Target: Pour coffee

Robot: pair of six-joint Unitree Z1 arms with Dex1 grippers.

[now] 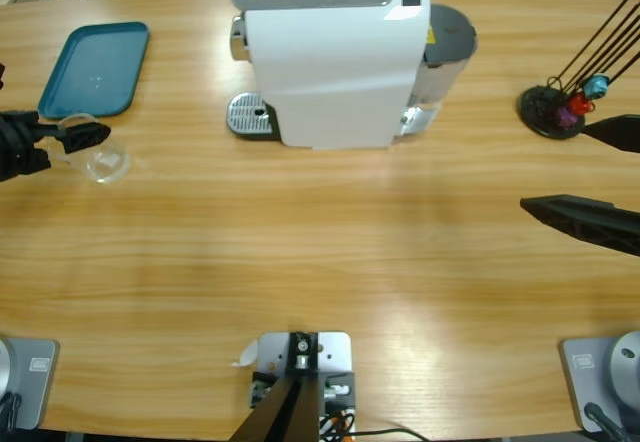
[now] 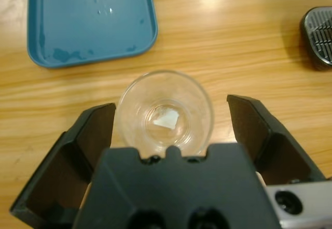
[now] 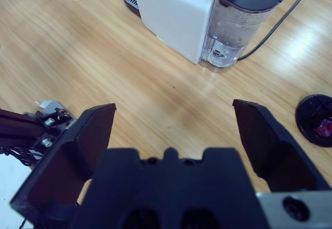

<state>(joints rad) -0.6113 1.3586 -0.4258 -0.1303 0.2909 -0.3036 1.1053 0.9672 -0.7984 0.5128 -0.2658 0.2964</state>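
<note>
Left gripper (image 2: 165,130) jaws spread wide, clear glass cup (image 2: 165,116) between them, gap visible each side, not clamped. Cup upright on table (image 1: 300,242), just below teal tray (image 1: 95,67), well left of white coffee machine (image 1: 335,62). Right gripper (image 3: 174,130) jaws spread wide, nothing between, at table's right edge. Black stand with sticks (image 1: 555,110) nearby.

coffee machine (image 1: 330,62) blocks centre, front table (image 1: 300,262) open

Bright, even light; soft shadows
</note>
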